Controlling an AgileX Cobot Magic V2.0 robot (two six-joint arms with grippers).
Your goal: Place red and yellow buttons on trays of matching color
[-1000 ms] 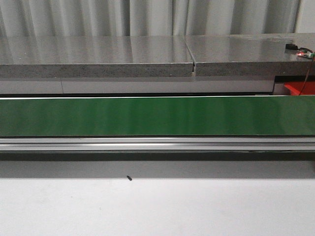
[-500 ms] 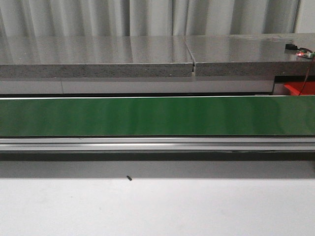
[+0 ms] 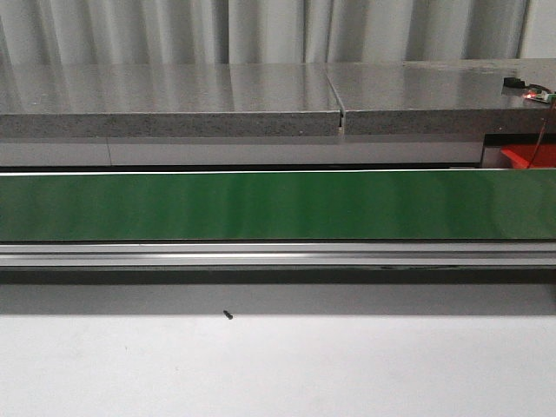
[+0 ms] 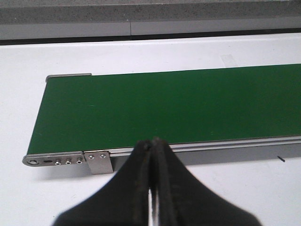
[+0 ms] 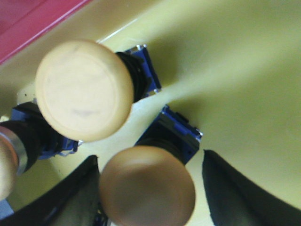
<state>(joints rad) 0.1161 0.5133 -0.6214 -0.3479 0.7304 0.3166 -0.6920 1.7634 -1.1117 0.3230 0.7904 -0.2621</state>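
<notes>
Right wrist view shows the right gripper (image 5: 150,188) spread wide around a yellow button (image 5: 146,186) that sits inside the yellow tray (image 5: 244,70) — neither finger touches it; a second yellow button (image 5: 83,89) lies just beside it. Left gripper (image 4: 151,150) is pressed closed, empty, near the green conveyor belt (image 4: 178,106) edge

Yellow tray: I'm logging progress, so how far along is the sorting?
Done: two yellow buttons already sit in the yellow tray. Also there: a third lies between the right claw's open fingers. The left claw is shut, idle, and the green belt carries nothing. No red buttons in view.
</notes>
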